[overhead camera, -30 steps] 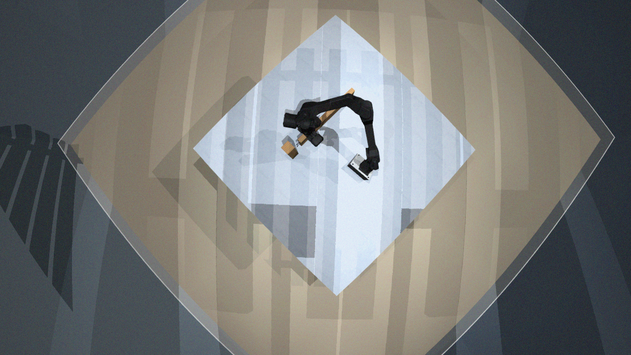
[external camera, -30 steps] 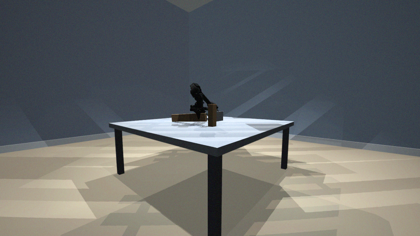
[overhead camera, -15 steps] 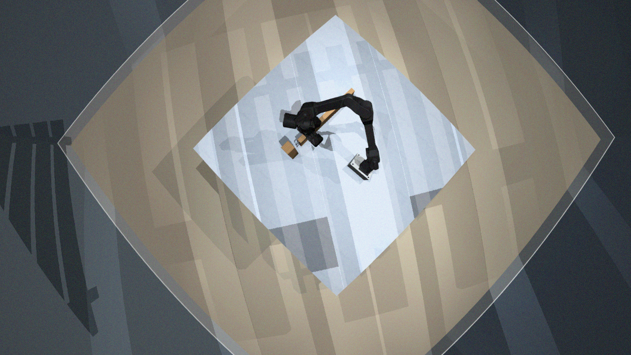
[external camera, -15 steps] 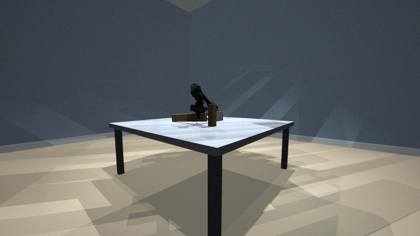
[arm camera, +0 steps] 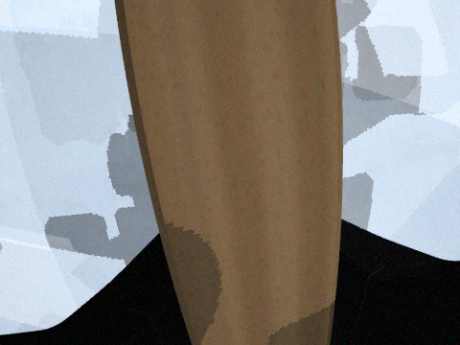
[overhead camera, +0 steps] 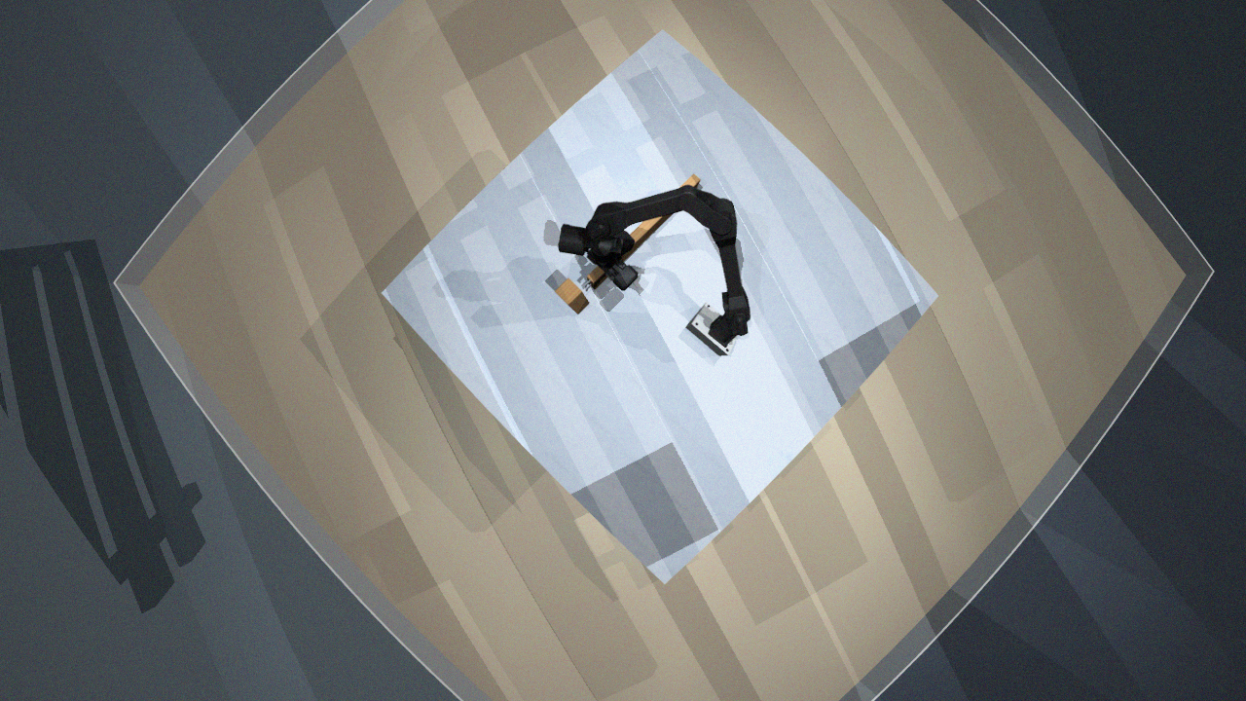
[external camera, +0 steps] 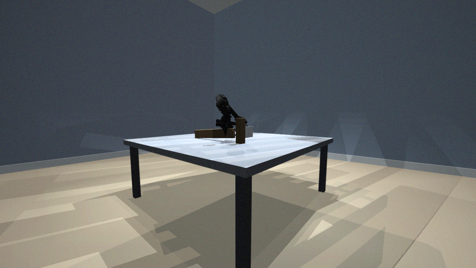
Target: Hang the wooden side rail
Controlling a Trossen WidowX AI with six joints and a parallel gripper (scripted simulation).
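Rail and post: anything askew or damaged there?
Nothing looks damaged. The post stands upright; the rail is clamped in the gripper. In the top view a gap separates its hook end from the post, which fits an unfinished hang. Pins aren't visible.

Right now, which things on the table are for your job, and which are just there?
For the job:
- wooden side rail, held in my gripper
- steel hooks on its end
- headboard post
- table, for the rail's far end

Just lying about:
- nothing loose that I can see
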